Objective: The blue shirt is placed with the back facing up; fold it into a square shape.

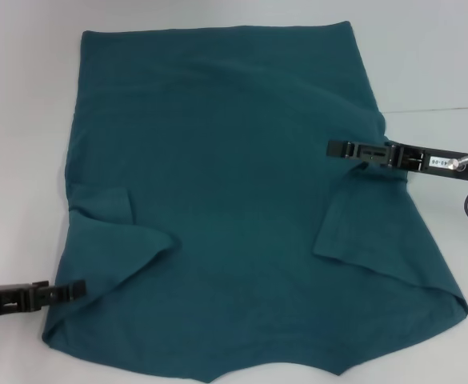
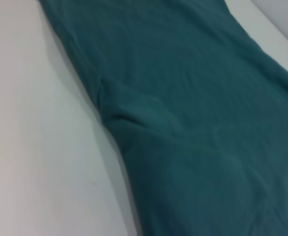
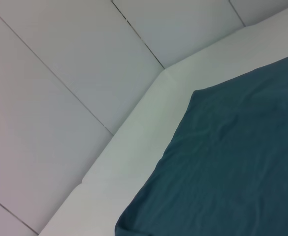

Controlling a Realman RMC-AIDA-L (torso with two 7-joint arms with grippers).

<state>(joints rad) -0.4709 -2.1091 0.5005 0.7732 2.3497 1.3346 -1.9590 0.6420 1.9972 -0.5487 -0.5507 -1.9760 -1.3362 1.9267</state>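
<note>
We see one blue shirt [image 1: 234,200] spread across the white table [image 1: 26,72], both sleeves folded inward. Two grippers: left gripper [image 1: 78,288] touches its left edge, right gripper [image 1: 335,148] its right; we cannot tell either's finger state.

Blue shirt [image 1: 234,200] flat, sleeves inward

The left gripper [image 1: 80,287] reached in low from the left, level with the table. The right gripper [image 1: 334,148] stretched inward horizontally from the right.
</note>
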